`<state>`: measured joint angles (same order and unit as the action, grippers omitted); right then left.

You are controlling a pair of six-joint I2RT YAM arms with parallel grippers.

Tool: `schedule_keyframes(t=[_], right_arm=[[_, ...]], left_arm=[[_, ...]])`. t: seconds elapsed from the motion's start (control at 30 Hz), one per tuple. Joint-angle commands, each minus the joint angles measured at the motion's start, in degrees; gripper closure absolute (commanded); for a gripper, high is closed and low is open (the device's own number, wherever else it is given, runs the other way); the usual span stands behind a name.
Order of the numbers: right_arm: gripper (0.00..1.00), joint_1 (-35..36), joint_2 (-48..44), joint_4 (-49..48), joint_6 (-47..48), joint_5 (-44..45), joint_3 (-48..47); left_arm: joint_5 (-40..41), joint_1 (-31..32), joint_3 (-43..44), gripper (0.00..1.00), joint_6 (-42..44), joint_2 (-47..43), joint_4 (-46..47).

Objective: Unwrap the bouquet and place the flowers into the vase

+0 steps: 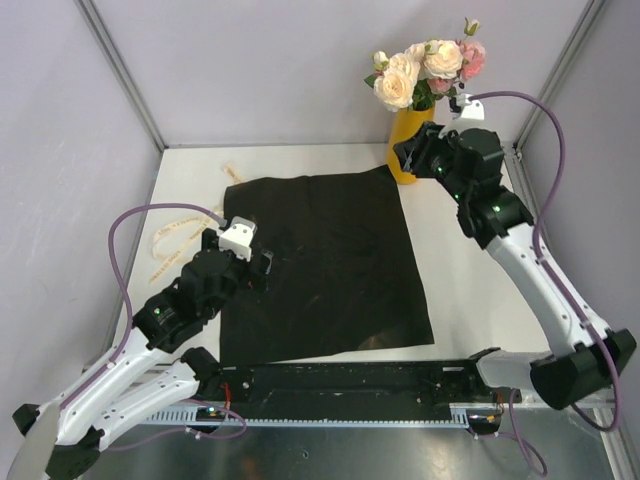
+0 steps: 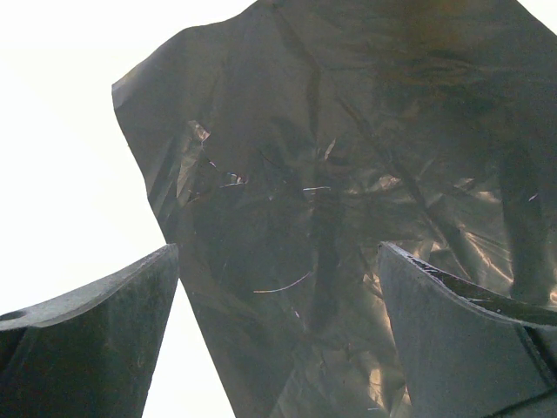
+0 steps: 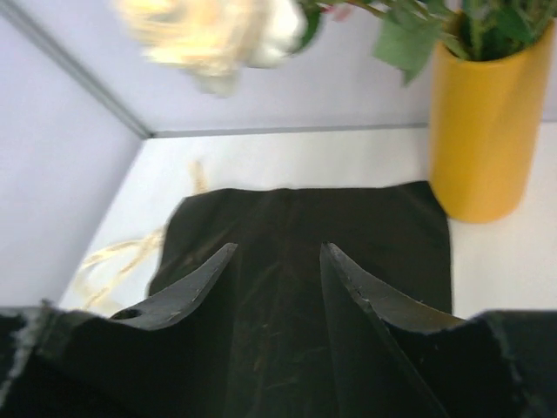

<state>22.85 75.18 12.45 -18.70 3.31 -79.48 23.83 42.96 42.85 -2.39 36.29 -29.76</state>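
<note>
the flowers (image 1: 425,65) stand upright in the vase (image 1: 402,135) at upper right, just beside my half-open, empty right gripper (image 3: 278,248); my left gripper (image 2: 278,250), wide open and empty, sits well apart at lower left.

1. From above, the light is bright and even, and the shadows are soft.
2. In my left wrist view the table (image 2: 70,174) is washed out to plain white, and the black sheet (image 2: 348,174) has small shiny glints.
3. My right wrist view is blurry, and the flowers (image 3: 204,30) look smeared.
</note>
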Motion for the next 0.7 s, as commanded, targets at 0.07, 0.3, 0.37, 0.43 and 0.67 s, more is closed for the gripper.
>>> schedule_keyframes(t=[0.07, 0.3, 0.37, 0.43, 0.67], right_arm=[[0.55, 1.15, -8.56, -2.18, -6.69, -12.40, -0.17], [0.59, 1.47, -6.16, -10.02, -11.40, -18.45, -6.80], [0.59, 1.49, -3.26, -10.15, -12.25, -19.71, -10.69], [0.59, 1.38, -0.42, -10.97, -13.03, -20.04, -13.13], [0.59, -0.98, 6.52, -11.72, -13.83, -13.48, -16.78]], left_arm=[[0.05, 0.00, 0.28, 0.00, 1.25, -0.66, 1.30], [-0.30, -0.06, 0.36, 0.00, 1.20, -0.57, 1.36], [-0.20, -0.07, 0.27, 0.00, 1.17, -0.64, 1.32], [0.07, -0.05, 0.19, 0.00, 1.10, -0.86, 1.29], [0.61, -0.07, -0.16, 0.00, 1.02, -1.40, 1.31]])
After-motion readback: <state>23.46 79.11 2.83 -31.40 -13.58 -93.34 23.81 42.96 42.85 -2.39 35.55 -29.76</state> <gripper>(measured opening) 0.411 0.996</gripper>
